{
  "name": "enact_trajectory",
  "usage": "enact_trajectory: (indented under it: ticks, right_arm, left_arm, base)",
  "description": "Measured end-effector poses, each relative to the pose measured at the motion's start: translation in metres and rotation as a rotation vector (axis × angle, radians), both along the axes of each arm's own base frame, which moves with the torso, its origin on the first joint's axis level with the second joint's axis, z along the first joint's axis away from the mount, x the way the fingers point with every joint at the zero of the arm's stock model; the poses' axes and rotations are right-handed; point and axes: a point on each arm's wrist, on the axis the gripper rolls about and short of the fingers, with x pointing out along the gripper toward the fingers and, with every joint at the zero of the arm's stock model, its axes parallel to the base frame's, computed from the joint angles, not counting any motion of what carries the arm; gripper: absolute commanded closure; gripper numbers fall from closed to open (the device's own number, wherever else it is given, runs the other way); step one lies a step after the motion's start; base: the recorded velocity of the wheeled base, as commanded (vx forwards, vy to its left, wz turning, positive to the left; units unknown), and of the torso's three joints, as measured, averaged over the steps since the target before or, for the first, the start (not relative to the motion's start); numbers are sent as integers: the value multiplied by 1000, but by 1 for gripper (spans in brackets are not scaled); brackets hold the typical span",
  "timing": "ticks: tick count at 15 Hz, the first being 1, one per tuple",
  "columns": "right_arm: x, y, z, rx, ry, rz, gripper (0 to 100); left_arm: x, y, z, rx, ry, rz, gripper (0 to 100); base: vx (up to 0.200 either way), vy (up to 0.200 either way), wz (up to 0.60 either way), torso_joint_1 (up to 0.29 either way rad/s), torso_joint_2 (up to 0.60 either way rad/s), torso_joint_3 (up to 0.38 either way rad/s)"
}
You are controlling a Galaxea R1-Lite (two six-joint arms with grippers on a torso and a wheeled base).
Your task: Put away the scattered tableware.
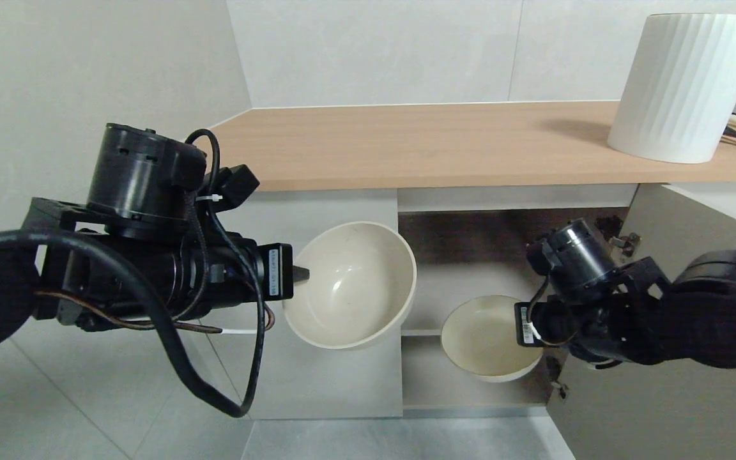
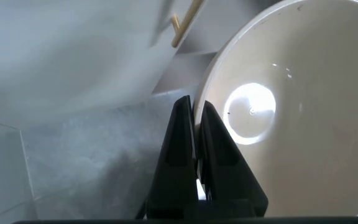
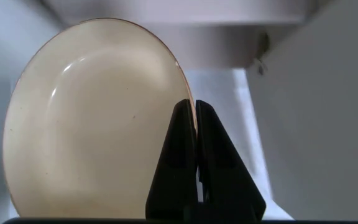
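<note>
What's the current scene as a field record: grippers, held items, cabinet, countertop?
left gripper: shut on rim of large bowl, bowl tipped on edge
right gripper: shut on rim of shallow dish, at the cabinet opening
cabinet: right door open, shelf inside
countertop: white ribbed container at right

The head camera looks forward and down at the cabinet [image 1: 464,255] front. Each wrist camera sits close against a rim, the deep bowl [image 2: 291,112] and the shallow bowl [image 3: 98,124], both shared.

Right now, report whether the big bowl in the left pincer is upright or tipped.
Tipped. The big bowl hangs by its rim from the left pincer, its opening turned toward the side rather than up.
</note>
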Motion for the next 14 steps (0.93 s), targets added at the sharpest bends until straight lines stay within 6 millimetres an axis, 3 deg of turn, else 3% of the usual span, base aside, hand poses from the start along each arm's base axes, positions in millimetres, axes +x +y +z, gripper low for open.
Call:
enact_trajectory:
  ticks: [4,9,14]
  right_arm:
    - [61,6,-40,5,-1,-87,100]
    - [135,-3,-89,-28,-28,-228,100]
    - [172,-8,-128,-86,-48,-318,100]
  left_arm:
    - [1,-2,-4,9,10,-5,100]
    - [0,-4,-3,9,9,-9,100]
    - [-1,-4,-3,8,9,-11,100]
  base:
    - [0,0,0,0,0,0]
    - [0,0,0,0,0,0]
    - [0,0,0,0,0,0]
